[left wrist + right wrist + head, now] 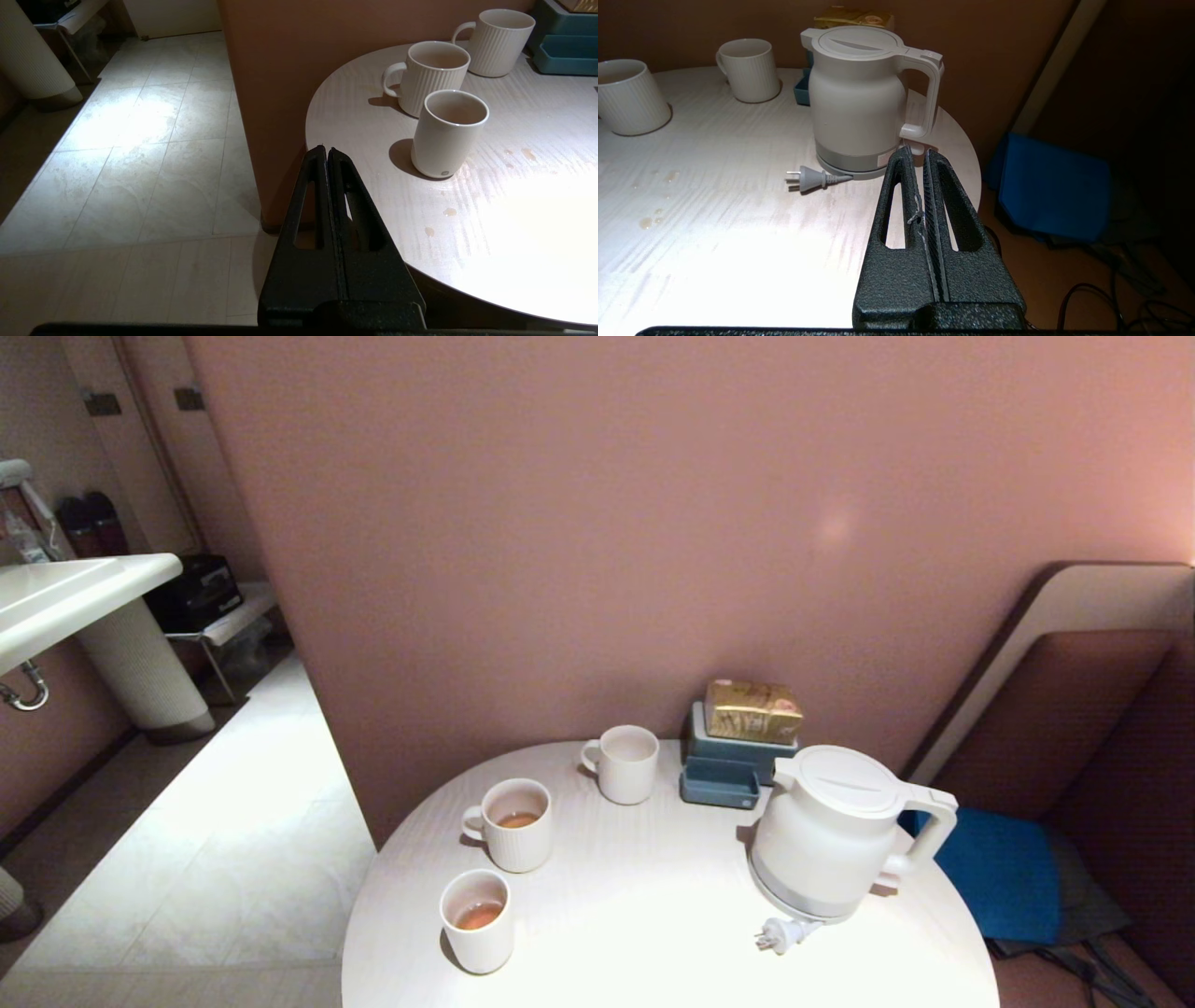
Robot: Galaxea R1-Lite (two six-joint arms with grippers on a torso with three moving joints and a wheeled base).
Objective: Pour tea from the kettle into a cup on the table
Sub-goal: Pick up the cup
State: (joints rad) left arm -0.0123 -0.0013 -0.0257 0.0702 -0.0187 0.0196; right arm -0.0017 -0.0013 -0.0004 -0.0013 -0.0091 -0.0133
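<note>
Both claws, left claw (327,151) and right claw (915,154), sit closed and empty off the tabletop (653,915) edge, kettle (826,835) and cup (477,921) waiting untouched.

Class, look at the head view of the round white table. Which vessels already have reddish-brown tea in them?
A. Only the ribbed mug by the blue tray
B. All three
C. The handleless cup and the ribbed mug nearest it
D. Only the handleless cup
C: reddish-brown tea shows inside the cup and the near ribbed mug, while the far ribbed mug looks empty.
</note>
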